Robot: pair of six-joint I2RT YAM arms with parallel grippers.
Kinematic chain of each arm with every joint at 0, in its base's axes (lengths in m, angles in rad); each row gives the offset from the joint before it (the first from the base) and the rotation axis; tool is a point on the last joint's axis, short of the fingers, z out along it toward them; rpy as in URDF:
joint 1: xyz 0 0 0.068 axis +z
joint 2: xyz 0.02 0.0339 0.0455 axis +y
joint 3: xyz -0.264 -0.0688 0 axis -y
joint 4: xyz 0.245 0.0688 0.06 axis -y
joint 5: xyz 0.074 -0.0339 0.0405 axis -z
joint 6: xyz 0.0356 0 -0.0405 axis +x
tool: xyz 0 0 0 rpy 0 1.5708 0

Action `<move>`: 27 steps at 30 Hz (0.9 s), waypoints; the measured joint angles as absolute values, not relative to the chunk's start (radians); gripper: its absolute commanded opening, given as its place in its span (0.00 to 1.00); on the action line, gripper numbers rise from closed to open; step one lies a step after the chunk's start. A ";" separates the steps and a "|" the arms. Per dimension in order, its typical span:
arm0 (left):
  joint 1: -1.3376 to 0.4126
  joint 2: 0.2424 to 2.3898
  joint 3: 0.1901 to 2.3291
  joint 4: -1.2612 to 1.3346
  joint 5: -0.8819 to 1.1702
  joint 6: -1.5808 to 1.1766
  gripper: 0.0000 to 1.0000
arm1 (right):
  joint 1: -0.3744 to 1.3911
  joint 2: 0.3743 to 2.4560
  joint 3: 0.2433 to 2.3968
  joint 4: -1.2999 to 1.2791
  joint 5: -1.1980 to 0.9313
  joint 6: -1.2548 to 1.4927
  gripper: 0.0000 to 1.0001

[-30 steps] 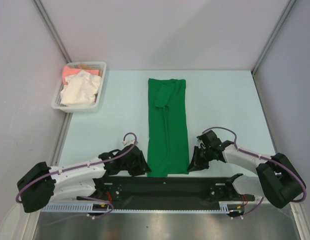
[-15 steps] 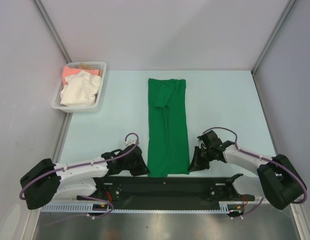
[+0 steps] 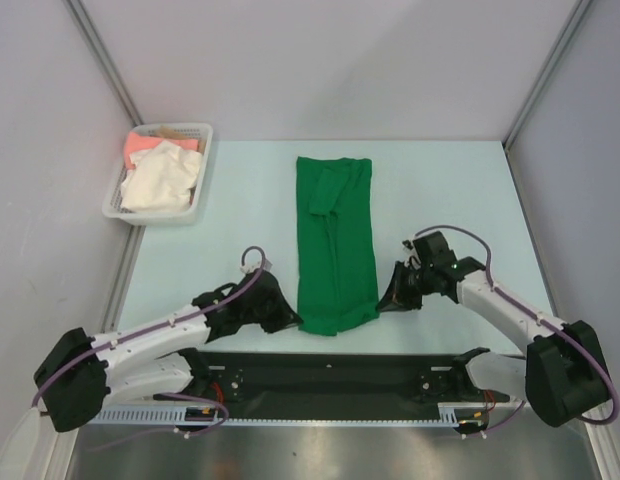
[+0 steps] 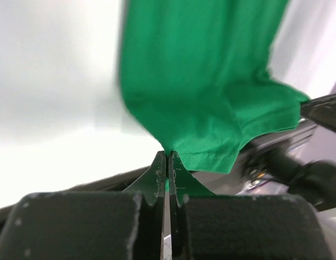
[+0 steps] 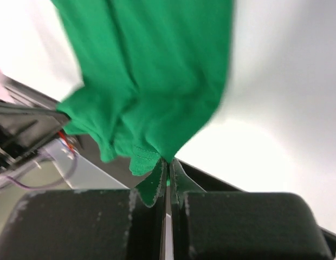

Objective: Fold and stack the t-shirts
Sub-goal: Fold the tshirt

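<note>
Pale table (image 3: 450, 190), green t-shirt (image 3: 336, 240) lengthwise mid-table; left claw (image 4: 167, 160), right claw (image 5: 168, 164) clamped on its near hem corners

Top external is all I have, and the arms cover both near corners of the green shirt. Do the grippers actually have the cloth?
Observer: On the left, yes. The left wrist view shows the left gripper shut on a near corner of the green t-shirt, with the cloth pinched between closed jaws.
Operator: And the right?
Observer: The same. In the right wrist view the right gripper is shut on the other near corner, with a sliver of green showing between its jaws.
Operator: Is the hem flat between them?
Observer: No. Both wrist views show it bunched into loose folds right beside each grip.
</note>
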State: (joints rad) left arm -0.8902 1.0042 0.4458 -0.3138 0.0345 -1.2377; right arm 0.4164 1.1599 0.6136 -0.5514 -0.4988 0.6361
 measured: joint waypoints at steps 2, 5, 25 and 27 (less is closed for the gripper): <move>-0.852 1.037 0.500 -0.318 0.038 -1.228 0.01 | 0.383 1.197 0.675 -0.556 -0.506 0.619 0.00; -0.768 1.094 0.591 -0.321 0.048 -1.201 0.00 | 0.334 1.309 0.791 -0.564 -0.519 0.595 0.00; -0.415 1.692 1.119 -0.323 0.216 -0.939 0.00 | 0.209 1.929 1.402 -0.606 -0.548 0.515 0.00; -0.404 1.724 1.148 -0.323 0.227 -0.931 0.00 | 0.203 1.968 1.442 -0.614 -0.549 0.514 0.00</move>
